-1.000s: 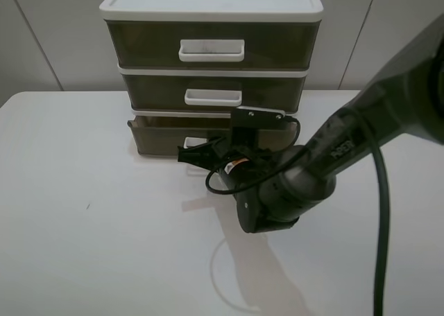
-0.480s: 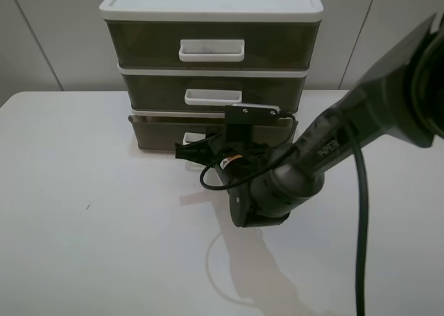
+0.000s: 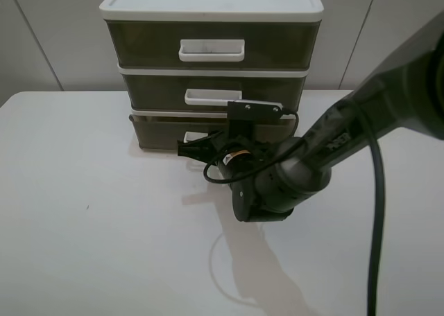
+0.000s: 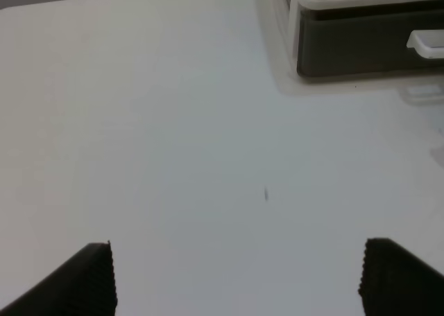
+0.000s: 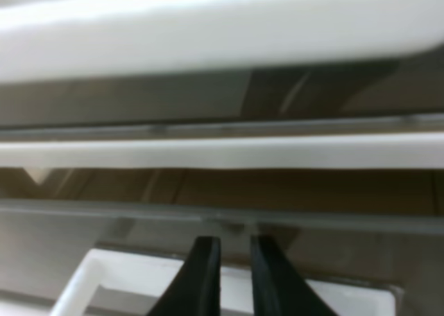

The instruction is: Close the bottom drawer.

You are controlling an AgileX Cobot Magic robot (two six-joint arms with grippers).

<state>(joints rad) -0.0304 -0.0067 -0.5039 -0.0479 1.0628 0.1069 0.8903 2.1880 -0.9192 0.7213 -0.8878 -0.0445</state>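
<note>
Subject: the bottom drawer (image 3: 157, 132), lowest tier of the white-framed drawer unit (image 3: 208, 3) at the far side of the table (image 3: 83, 219). Its smoky front stands a little proud of the frame, with a strip of top rim showing under the tier above. Judged nearly home, not yet flush.

Handle (image 5: 118, 278): white loop, centre of drawer front. My right gripper (image 5: 234, 274) is set directly against it. Fingers (image 5: 205, 278) are pinched almost together with only a slit between, and nothing is clamped that I can make out. Reason, as I read it: a closed pair makes a stiff blunt ram, and pressing at the drawer's mid-line should drive it straight rather than skew it on its runners. Whether the tips touch the handle or the front behind it, cannot tell. In the high view the right arm lies low and points at the unit, i.e. lined up with the direction of travel.

Middle drawer (image 3: 156, 93) and top drawer (image 3: 142, 44): both look fully in. Not involved.

Left gripper (image 4: 239, 281): spread wide, empty, held over bare table well apart from the unit. It is parked clear so as not to obstruct. Its wrist cam shows the drawer corner from the side.

Risk: an off-centre or downward shove could slide the whole unit back on the smooth top instead of seating the drawer. Rec. a short, level push.
</note>
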